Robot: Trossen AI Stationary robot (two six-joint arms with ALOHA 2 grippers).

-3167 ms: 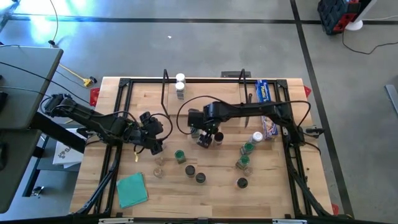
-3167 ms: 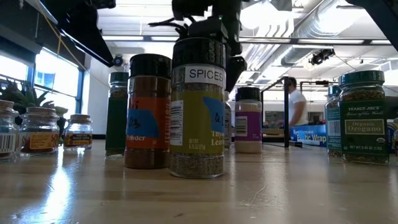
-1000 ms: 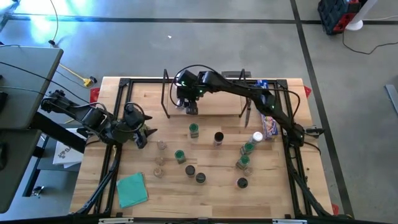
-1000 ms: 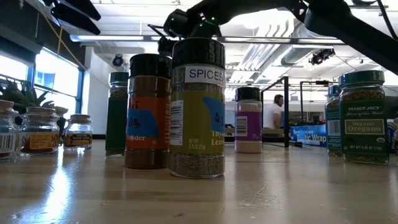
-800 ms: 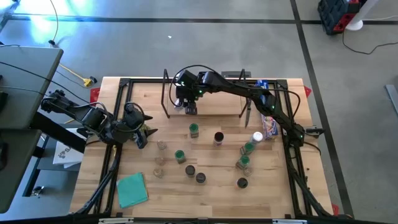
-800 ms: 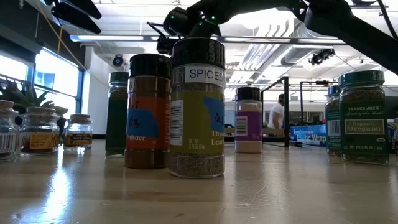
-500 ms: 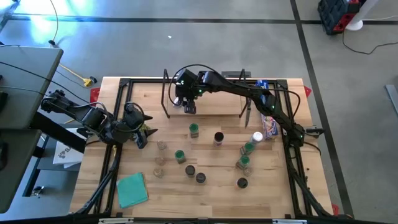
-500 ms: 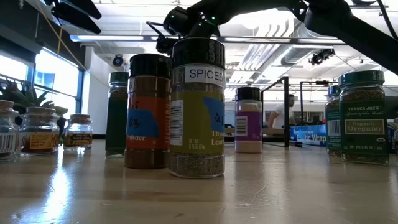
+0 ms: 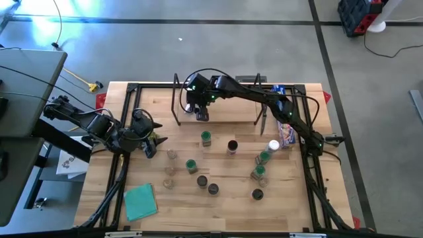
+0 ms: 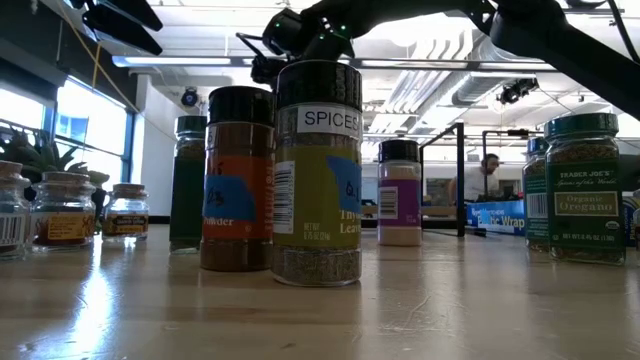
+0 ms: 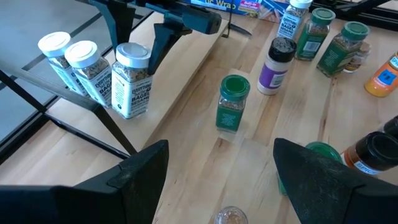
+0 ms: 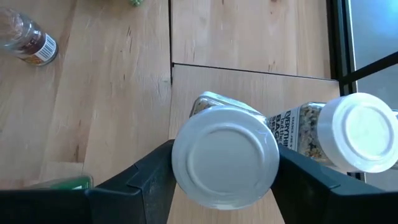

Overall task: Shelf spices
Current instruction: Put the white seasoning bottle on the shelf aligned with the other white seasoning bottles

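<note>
Three white-lidded jars (image 11: 132, 87) now at the shelf, right hand (image 9: 197, 109) has moved

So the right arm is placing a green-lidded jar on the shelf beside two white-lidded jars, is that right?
Not quite: the jar at the right gripper has a white lid, not green, as the right wrist view shows. The rest holds: it is at the shelf, beside two white-lidded jars.
</note>
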